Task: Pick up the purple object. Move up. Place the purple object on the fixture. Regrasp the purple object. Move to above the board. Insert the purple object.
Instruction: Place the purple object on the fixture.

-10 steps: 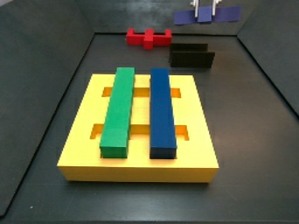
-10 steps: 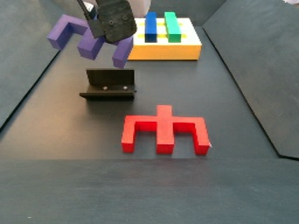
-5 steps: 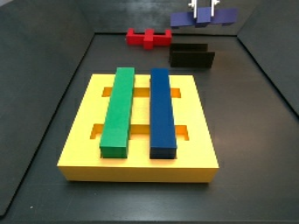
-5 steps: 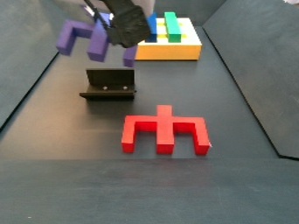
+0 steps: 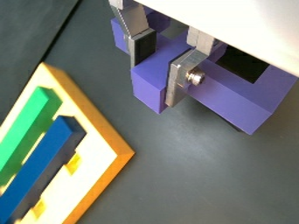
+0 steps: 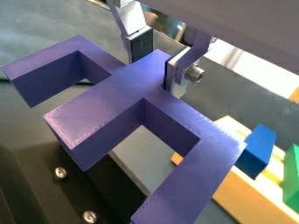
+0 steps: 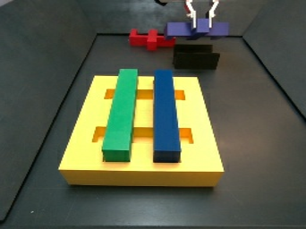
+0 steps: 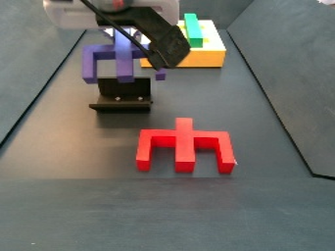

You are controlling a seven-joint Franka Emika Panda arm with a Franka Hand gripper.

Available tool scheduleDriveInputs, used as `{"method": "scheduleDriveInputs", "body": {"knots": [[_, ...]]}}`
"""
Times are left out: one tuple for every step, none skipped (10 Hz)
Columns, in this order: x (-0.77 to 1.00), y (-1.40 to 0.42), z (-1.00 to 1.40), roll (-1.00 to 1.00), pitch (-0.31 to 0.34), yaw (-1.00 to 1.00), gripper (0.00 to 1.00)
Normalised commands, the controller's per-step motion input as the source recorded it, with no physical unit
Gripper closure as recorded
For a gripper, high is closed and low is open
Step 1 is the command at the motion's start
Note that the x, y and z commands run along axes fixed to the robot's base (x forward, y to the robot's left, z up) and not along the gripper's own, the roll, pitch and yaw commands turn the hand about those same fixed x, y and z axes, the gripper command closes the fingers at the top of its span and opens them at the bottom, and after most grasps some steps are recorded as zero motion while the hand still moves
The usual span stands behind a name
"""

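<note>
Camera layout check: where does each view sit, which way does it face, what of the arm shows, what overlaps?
Wrist view: looks down past the gripper shut on the purple object; the board at the edge.
Wrist view: same grip, object, from the side.
Side view: board end, faces the fixture; gripper far.
Side view: opposite end, red piece near; gripper above the fixture.
Shared: all show the purple object.

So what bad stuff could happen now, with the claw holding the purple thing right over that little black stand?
The claw grips the purple object only by its narrow centre tab, so the piece might twist or slip. The fixture is small, so the piece could land off-centre and tip onto the floor. The red block lies nearby; a falling piece could knock it.
</note>
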Motion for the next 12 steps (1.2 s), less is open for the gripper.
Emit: {"method": "scheduleDriveInputs", "body": {"knots": [[0.02, 0.13, -0.11, -0.59, 0.289, 0.4, 1.0], [0.03, 0.13, -0.09, -0.42, 0.177, 0.3, 1.0], [0.0, 0.09, -0.08, -0.25, 0.02, 0.27, 1.0], [-0.01, 0.0, -0.13, -0.09, 0.0, 0.26, 1.0], [0.0, 0.0, -0.17, -0.16, -0.009, 0.21, 1.0], [0.0, 0.0, -0.2, -0.1, 0.0, 0.19, 1.0], [0.33, 0.0, -0.15, -0.21, 0.023, 0.0, 1.0], [0.34, 0.0, 0.09, -0.41, 0.0, -0.31, 1.0], [0.19, 0.0, 0.19, -0.48, -0.08, -0.62, 1.0], [0.12, 0.0, 0.05, -0.51, -0.151, -0.86, 1.0], [0.08, 0.0, 0.0, -0.42, -0.097, -0.85, 1.0], [-0.07, 0.11, -0.19, -0.43, -0.117, -0.46, 1.0]]}}
